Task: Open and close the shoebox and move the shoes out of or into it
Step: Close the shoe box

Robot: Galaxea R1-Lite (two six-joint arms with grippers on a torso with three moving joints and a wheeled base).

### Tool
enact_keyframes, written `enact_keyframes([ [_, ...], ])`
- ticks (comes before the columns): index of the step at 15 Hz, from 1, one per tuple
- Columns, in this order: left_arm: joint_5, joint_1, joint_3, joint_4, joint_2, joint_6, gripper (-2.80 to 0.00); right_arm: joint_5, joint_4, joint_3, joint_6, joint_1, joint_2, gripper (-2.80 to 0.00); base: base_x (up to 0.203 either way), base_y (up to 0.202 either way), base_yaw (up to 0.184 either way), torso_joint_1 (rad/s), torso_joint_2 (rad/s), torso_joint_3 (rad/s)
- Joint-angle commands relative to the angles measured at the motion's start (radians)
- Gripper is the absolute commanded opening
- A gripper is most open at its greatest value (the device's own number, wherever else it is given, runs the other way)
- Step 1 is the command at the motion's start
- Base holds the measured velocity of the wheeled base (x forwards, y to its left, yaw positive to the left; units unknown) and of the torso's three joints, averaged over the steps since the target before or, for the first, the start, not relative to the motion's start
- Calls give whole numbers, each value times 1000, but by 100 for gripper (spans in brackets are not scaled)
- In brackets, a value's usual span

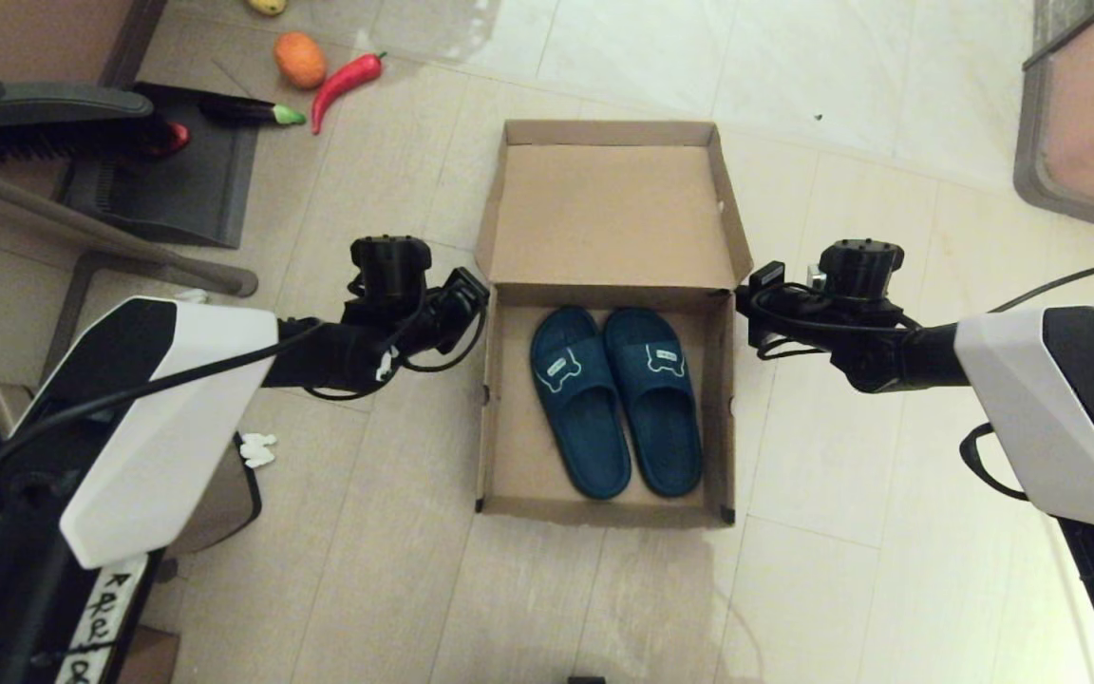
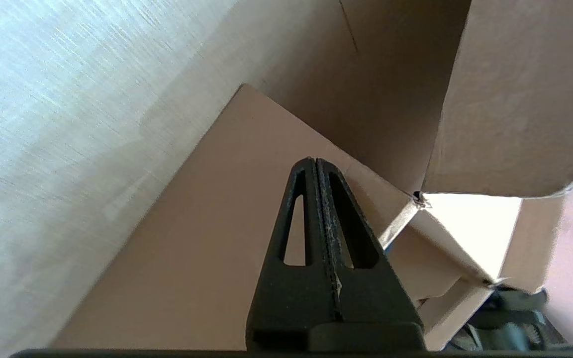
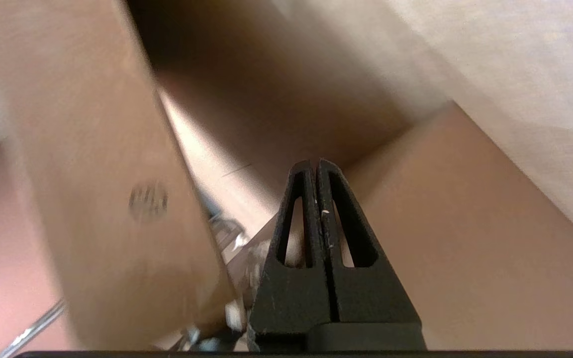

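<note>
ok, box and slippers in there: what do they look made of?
The shoebox: plain brown cardboard, matte, with raw folded edges and flaps, lid open. The shoes: dark teal, smooth one-piece moulded look, probably rubber or foam, though the look alone leaves that open. Floor: pale tiles with a slight sheen.

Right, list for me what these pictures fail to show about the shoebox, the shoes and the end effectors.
- shoebox: the outer faces of its walls are out of sight in the head view, which looks straight down.
- shoes: absent from both wrist views; cardboard fills much of them.
- left end effector and right end effector: fingers pressed shut in the wrist views, but in the head view the wrist housings cover the tips, so contact with the lid flaps is unclear.
</note>
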Motion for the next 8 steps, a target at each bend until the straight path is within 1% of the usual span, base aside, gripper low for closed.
enact_keyframes([
  [1,16,-22,22,0,-40,-5,-280,2,-2,7,7,3,-3,-280,0,0,0,0,0,0],
  [4,36,-39,86,2,-87,-6,-280,-7,32,19,6,2,-32,-280,0,0,0,0,0,0],
  [6,73,-46,167,-6,-120,-8,-280,-26,41,22,4,-7,-37,-280,0,0,0,0,0,0],
  [8,88,-50,258,-12,-157,-15,-280,-26,54,20,4,-25,-39,-280,0,0,0,0,0,0],
])
